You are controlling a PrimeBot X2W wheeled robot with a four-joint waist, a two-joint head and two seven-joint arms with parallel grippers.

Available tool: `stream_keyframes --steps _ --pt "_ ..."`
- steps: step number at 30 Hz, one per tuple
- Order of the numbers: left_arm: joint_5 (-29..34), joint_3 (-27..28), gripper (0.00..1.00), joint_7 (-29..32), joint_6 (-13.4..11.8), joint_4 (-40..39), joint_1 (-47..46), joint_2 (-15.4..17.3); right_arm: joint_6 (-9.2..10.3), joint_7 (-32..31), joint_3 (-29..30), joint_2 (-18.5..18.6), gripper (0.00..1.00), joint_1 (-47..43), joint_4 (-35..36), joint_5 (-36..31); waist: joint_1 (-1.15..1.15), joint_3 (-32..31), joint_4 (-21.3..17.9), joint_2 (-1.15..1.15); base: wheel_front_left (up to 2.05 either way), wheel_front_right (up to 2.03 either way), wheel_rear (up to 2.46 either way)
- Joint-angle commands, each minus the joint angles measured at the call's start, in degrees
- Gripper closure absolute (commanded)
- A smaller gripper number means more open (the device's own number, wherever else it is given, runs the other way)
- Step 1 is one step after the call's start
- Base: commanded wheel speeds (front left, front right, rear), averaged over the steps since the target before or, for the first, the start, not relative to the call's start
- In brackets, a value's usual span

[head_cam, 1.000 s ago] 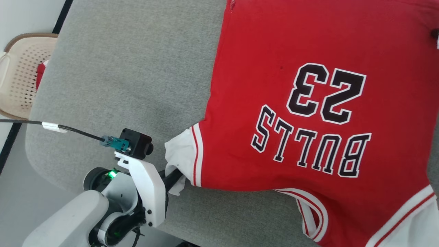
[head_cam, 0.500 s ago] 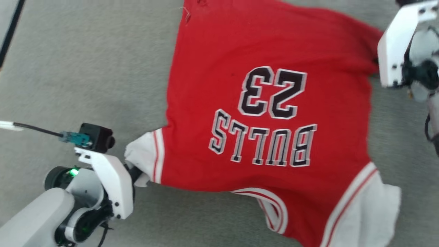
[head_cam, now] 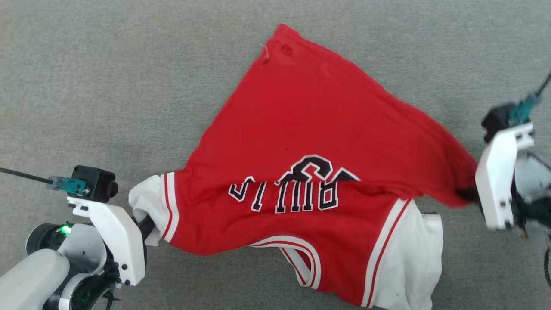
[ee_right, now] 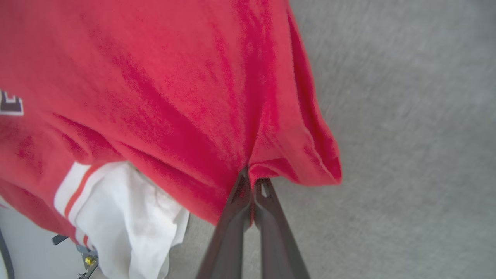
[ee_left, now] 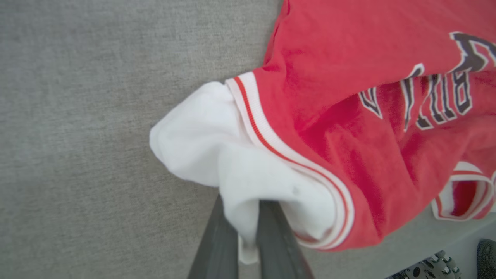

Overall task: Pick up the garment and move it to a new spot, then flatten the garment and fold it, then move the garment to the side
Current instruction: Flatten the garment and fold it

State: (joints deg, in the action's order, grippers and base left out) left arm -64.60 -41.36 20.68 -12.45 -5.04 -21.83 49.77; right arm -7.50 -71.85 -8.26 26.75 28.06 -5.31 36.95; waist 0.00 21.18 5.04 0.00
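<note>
The garment [head_cam: 310,129], a red jersey with white sleeves and a black "BULLS 23" print, lies between both grippers on the grey surface. Its far red part folds forward and covers the lower half of the "23". My left gripper [head_cam: 148,226] is shut on the white left sleeve [ee_left: 217,162]; the cloth is pinched between the dark fingers [ee_left: 271,232]. On the other side, my right gripper [head_cam: 467,197] is shut on a red edge corner [ee_right: 271,155] of the garment. The other white sleeve [head_cam: 417,258] droops at the lower right.
Grey fabric-covered table [head_cam: 107,86] spreads on all sides of the garment. In the wrist views its near edge shows, with pale floor [ee_left: 457,240] and part of the robot base beyond.
The head camera has shifted, so the whole scene moved. My right gripper has pulled its red corner down toward me, folding the far part over the print. The left gripper keeps its hold on the sleeve.
</note>
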Motion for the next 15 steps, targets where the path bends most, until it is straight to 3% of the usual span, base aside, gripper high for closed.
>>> stream_keyframes --steps 1,6,9,10,12,13,15 --pt "-0.4 0.3 1.00 0.1 -0.3 -0.5 0.6 0.2 0.02 -1.3 1.4 -0.7 1.00 -3.4 2.7 0.2 0.00 -0.3 -0.5 0.00 0.00 0.00 0.00" --pt "-0.4 0.3 1.00 0.2 -0.7 -1.4 0.9 0.6 0.02 -3.6 7.0 -4.1 1.00 -12.5 10.3 -2.1 0.00 -0.1 -0.7 0.00 0.00 0.00 0.00" --pt "-0.5 0.4 1.00 0.2 -0.7 -1.6 0.6 0.3 0.02 -1.9 8.7 -6.3 1.00 -16.0 10.6 -4.3 0.00 0.2 -0.6 0.00 0.00 0.00 0.00" --pt "-0.8 0.4 1.00 0.2 -0.6 -1.6 0.5 0.0 0.02 -0.7 9.0 -6.9 0.95 -16.5 9.9 -4.9 0.00 0.3 -0.5 0.00 0.00 0.00 0.00" --pt "-0.8 0.3 1.00 0.4 -0.5 -1.3 0.4 -0.1 0.02 1.5 9.2 -7.9 0.58 -17.1 7.6 -6.3 0.00 0.4 -0.4 0.00 0.00 0.00 0.00" --pt "-0.7 0.2 1.00 0.4 -0.5 -1.2 0.3 -0.1 0.02 2.7 9.1 -7.9 0.00 -17.2 6.6 -6.8 0.00 0.5 -0.3 0.00 0.00 0.00 0.00" --pt "-0.8 0.1 1.00 0.5 -0.4 -0.9 0.2 -0.3 0.10 4.2 9.0 -8.0 0.00 -16.9 5.0 -7.6 0.00 0.5 -0.2 0.00 0.00 0.00 0.00"
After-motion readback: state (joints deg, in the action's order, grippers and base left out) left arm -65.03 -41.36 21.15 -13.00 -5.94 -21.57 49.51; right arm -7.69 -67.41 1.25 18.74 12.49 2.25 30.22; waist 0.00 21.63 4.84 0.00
